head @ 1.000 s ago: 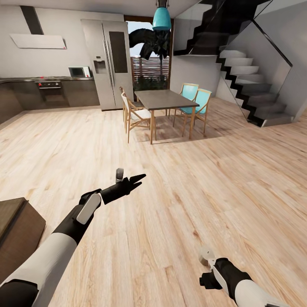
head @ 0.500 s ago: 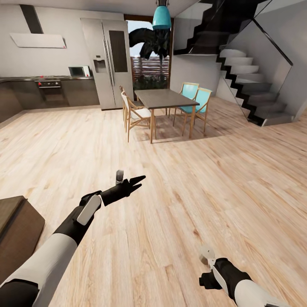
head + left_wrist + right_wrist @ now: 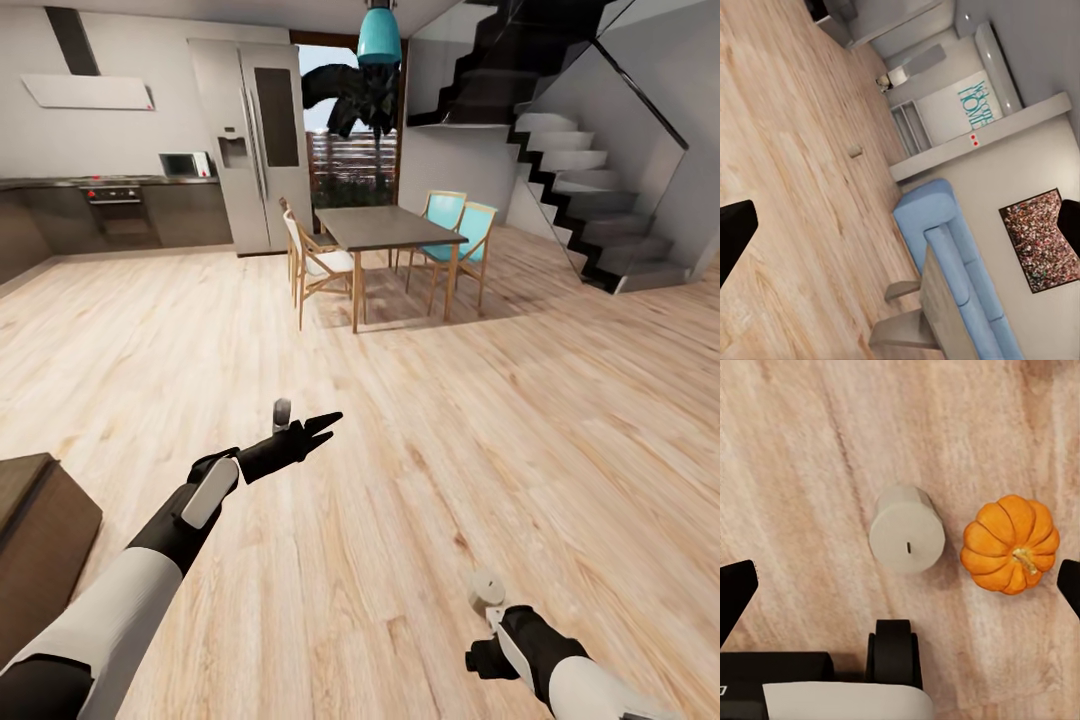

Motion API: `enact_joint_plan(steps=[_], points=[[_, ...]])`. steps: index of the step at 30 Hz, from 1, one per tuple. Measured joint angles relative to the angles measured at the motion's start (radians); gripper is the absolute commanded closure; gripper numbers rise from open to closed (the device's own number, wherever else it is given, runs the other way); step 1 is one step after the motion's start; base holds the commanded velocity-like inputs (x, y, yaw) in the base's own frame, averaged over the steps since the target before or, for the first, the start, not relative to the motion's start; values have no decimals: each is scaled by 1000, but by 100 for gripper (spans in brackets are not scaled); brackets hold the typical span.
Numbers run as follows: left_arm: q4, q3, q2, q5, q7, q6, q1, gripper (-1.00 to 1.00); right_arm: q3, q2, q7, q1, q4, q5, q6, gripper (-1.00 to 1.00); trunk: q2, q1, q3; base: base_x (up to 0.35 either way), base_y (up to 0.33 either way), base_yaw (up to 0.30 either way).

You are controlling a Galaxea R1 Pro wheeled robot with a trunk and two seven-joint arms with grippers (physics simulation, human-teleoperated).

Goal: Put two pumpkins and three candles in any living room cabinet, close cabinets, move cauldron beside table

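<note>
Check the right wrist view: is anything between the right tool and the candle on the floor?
Nothing visible is in the way. The candle stands on bare wood floor ahead of the open right tool, between the two fingertips. A pumpkin sits close beside it, which could crowd one finger.

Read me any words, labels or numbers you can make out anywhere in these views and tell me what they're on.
"HOME": teal lettering on a pale wall panel in the left wrist view; a smaller teal line beside it is too blurred to read.
Fridge, microwave and oven in the head view: no legible text.
Candle and pumpkin in the right wrist view: no text.
</note>
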Motion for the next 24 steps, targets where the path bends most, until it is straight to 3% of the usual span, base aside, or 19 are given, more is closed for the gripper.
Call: enact_joint_plan(steps=[10,24], points=[[1,0,0,0,0,0,0,-100,0,-2,-1,3,1,-2,0,-100,-70,38,-31,0,0,-246],[2,0,-1,0,1,0,0,-100,-2,-5,-2,3,0,0,0,-100,-168,92,-75,0,0,-20]])
